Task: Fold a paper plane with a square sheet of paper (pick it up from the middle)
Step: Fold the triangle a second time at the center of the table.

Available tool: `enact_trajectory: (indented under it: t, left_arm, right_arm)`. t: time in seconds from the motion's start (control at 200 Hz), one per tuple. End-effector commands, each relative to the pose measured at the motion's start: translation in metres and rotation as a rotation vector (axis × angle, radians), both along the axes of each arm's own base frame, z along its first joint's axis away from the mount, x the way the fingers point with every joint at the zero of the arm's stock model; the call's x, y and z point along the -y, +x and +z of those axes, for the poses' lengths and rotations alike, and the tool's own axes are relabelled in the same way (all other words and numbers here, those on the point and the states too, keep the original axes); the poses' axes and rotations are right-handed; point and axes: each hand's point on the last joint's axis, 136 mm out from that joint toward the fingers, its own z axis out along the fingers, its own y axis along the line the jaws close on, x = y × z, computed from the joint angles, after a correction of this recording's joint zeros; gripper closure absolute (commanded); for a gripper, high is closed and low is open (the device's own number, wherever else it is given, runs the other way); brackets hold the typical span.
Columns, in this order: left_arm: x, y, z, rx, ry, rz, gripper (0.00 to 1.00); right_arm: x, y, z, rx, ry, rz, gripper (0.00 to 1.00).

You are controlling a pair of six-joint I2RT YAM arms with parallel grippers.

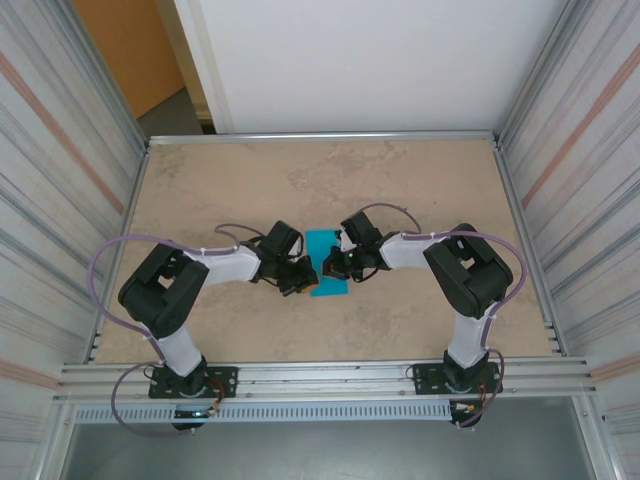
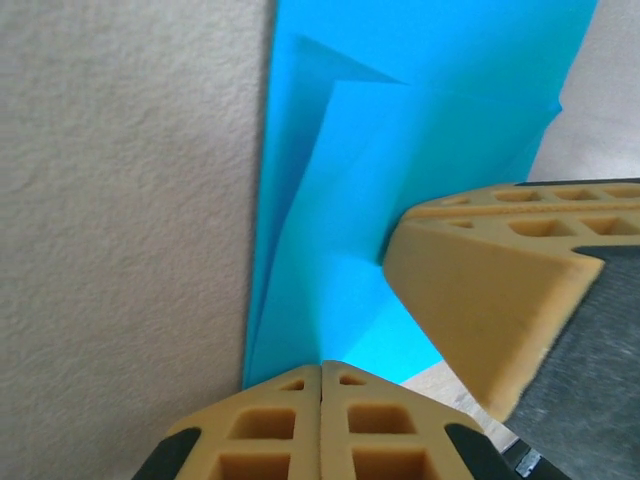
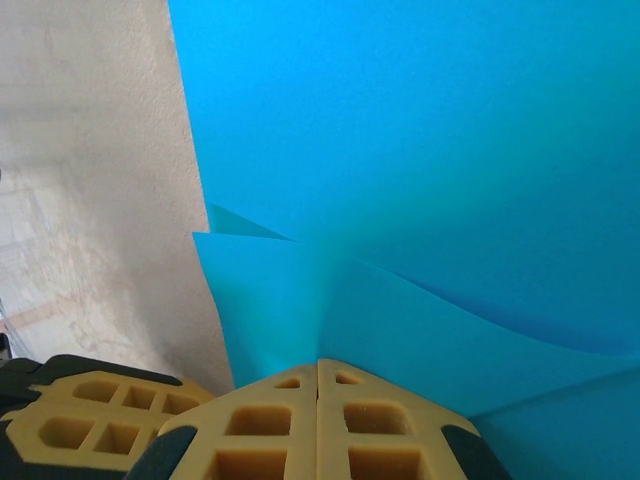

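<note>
- Left gripper (image 1: 297,278) is closed right up. In its wrist view the two tan pads meet along one thin seam, and a crease of the square sheet of paper (image 1: 322,245) runs straight into that seam, so it looks nipped there.
- Right gripper (image 1: 337,264) is the same story, with its pads pressed together. In its own wrist view the turquoise paper rises from the tips in a curved, lifted flap.
- The two grippers face each other across the sheet and are very nearly touching. In the left wrist view, one right-hand finger (image 2: 480,290) rests against the paper's edge.
- The sheet sits mid-table between the arms. It is partly folded, with overlapping layers and a sharp angled corner showing.
- The paper is thin, smooth and plain bright turquoise.
- The pads are tan and rubbery, moulded with square pockets and set on black bodies.
- The table (image 1: 250,180) is beige with a mottled, finely grained surface.
</note>
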Motion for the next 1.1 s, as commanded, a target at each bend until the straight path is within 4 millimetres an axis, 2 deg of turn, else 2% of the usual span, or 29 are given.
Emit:
enact_trajectory:
  t: [0.0, 0.215, 0.406, 0.561, 0.661, 0.797, 0.912, 0.997, 1.097]
  left_arm:
    - [-0.008, -0.005, -0.012, -0.041, 0.053, 0.025, 0.95]
    - [-0.034, -0.031, -0.034, -0.139, 0.146, 0.082, 0.96]
    - [-0.053, -0.054, -0.051, -0.222, 0.202, 0.118, 0.97]
    - [-0.051, -0.055, -0.051, -0.223, 0.182, 0.112, 0.97]
    - [-0.045, -0.048, -0.045, -0.200, 0.165, 0.099, 0.97]
    - [-0.034, -0.037, -0.033, -0.162, 0.134, 0.075, 0.97]
    - [-0.031, -0.034, -0.031, -0.151, 0.139, 0.045, 0.97]
    - [-0.030, -0.035, -0.033, -0.158, 0.144, 0.037, 0.97]
    - [-0.030, -0.035, -0.033, -0.160, 0.143, 0.040, 0.97]
  right_arm:
    - [0.019, -0.013, -0.029, -0.059, -0.086, -0.010, 0.98]
    - [0.027, -0.002, -0.031, -0.015, -0.072, -0.011, 0.97]
    - [0.049, 0.028, -0.029, 0.005, -0.046, -0.087, 0.96]
    - [0.076, 0.056, -0.030, 0.007, -0.091, -0.160, 0.96]
    - [0.083, 0.066, -0.026, -0.005, -0.095, -0.176, 0.97]
    - [0.077, 0.066, 0.006, 0.049, -0.066, -0.157, 0.97]
    - [0.065, 0.054, 0.031, 0.099, -0.055, -0.130, 0.97]
    - [0.046, 0.036, 0.031, 0.086, -0.048, -0.082, 0.96]
    - [0.040, 0.026, 0.026, 0.086, -0.078, -0.074, 0.96]
